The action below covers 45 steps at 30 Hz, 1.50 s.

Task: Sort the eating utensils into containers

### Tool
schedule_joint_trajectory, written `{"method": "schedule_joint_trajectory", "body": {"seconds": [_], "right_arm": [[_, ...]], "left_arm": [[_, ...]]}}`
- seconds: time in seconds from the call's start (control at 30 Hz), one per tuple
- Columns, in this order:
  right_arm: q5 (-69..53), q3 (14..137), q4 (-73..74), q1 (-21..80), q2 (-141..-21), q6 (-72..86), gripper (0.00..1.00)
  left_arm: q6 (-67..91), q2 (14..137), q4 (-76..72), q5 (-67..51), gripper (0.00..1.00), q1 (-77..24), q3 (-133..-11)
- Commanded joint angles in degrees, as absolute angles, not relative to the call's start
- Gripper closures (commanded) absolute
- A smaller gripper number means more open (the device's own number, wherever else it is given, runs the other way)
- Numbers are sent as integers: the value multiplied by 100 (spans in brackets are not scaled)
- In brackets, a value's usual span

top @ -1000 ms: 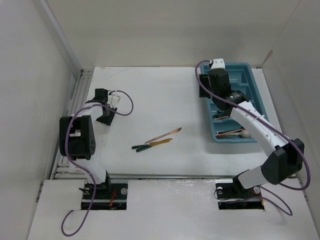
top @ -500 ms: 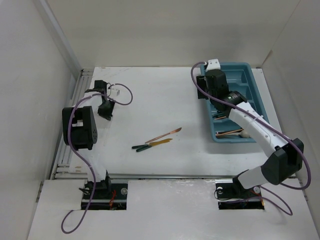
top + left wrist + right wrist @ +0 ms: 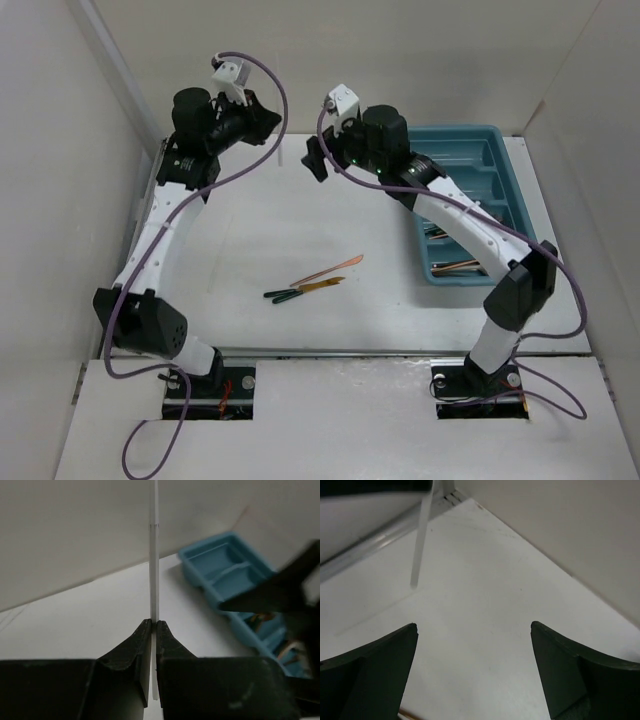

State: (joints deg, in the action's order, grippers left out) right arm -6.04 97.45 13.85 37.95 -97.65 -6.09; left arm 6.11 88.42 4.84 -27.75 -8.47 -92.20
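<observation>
A few utensils (image 3: 318,279) lie in the middle of the table (image 3: 250,230), others already in the blue tray (image 3: 505,150) at right. My left gripper (image 3: 154,623) pinches a thin white strip (image 3: 154,570) partway along, seemingly offering it to my right gripper (image 3: 473,626), its jaws spread wide to receive.

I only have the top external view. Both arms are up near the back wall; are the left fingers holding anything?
Observer: Yes. In the left wrist view the left fingers are shut on a thin white strip sticking straight out between them.
Operator: And the right fingers?
Observer: The right fingers stand wide apart, only bare table between them.
Operator: Touching the strip?
Observer: No. In the right wrist view a pale strip's tip hangs at upper left, clear of both fingers.
</observation>
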Motion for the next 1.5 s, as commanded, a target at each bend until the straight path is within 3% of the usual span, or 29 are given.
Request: {"method": "schedule_joint_trajectory", "body": {"seconds": [0.0,0.2,0.47,0.57,0.6,0.63,0.7,0.73,0.83,0.97,1.13,1.3,1.47], "right_arm": [[-1555,10798,519,3744,-10150,-334,1],[-1599,11101,448,3744,-10635,184,8],[-1968,10776,-96,3744,-10688,519,42],[-2222,10775,-149,3744,-10801,580,65],[-2276,10828,-149,3744,-10802,650,89],[-2276,10828,-210,3744,-10802,650,100],[-2276,10698,-298,3744,-10802,852,100],[-2276,10618,-482,3675,-10741,905,100],[-2224,10128,-1025,3368,-10539,1484,100],[-2163,9380,-1659,2673,-10267,2608,100],[-1400,8264,-1942,1733,-9871,4084,100],[341,6832,-1707,741,-9238,5421,100],[1054,6707,-810,124,-9176,6045,100]], "left_arm": [[1458,8561,-280,-3278,100,-1142,-8702],[1582,8376,-396,-3349,100,-1458,-8640],[1521,8323,-343,-3349,100,-1512,-8587],[1652,8323,-404,-3401,100,-1564,-8587],[1652,8323,-457,-3401,100,-1564,-8535],[1652,8323,-457,-3401,100,-1564,-8534],[1652,8271,-405,-3463,100,-1564,-8473],[1652,8271,-404,-3463,93,-1564,-8412],[1521,8218,-264,-3463,41,-1564,-8350],[1091,8156,130,-3060,0,-1564,-8227],[449,7929,518,-1876,0,-1564,-7885],[-271,7717,1010,-407,0,-1460,-7226],[-659,7576,1485,404,0,-1345,-6427]]}}
